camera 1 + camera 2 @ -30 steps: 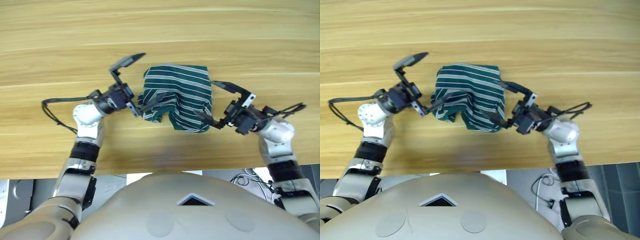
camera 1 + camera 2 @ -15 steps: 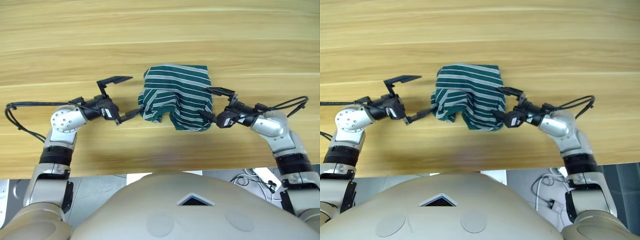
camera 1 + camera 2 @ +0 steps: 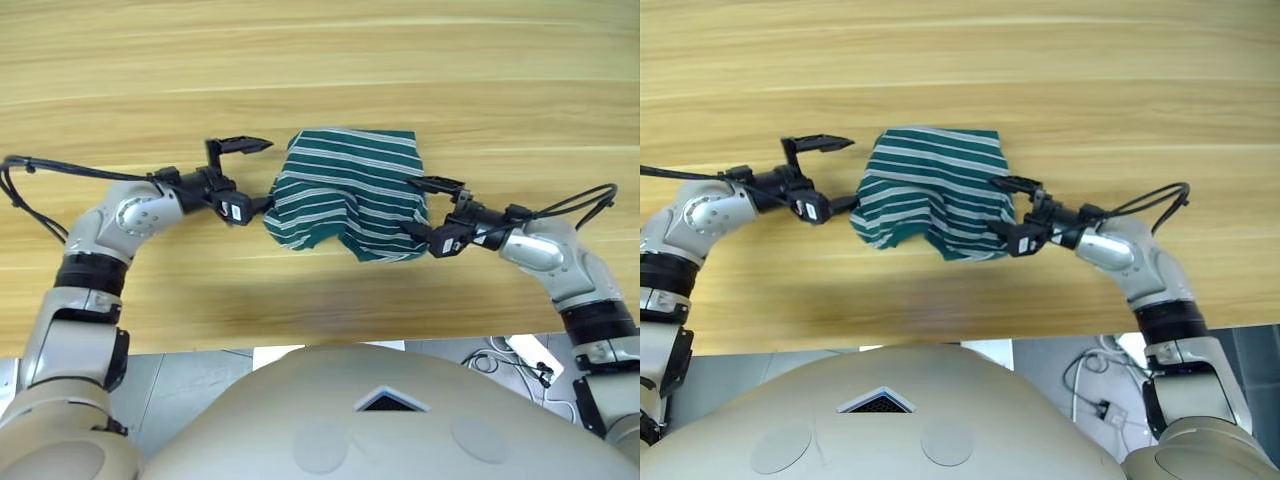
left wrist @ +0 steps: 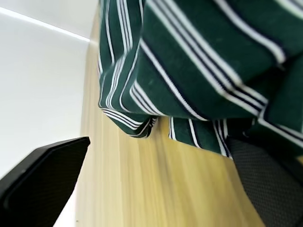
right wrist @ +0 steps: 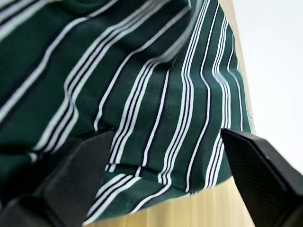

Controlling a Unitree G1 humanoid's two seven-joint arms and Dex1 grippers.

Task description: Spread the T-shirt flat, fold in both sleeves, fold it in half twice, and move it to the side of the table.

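One green T-shirt (image 3: 350, 195) with thin white stripes lies as a folded bundle near the middle of the wooden table (image 3: 300, 60), towards the near edge. The bundle is about as wide as it is deep, so no long axis stands out. Its stripes run from left to right with a slight slant. The far edge is straight and lies square to the table. The near edge is uneven and hangs in two lobes.

Two grippers flank it, one on each side. The left gripper (image 3: 265, 173) is at the shirt's left edge with its claw wide. One finger (image 4: 42, 179) stands free of the cloth and the other is tucked under the edge. The right gripper (image 3: 412, 205) is at the right edge, also spread, with cloth lying between its two fingers (image 5: 265, 175).
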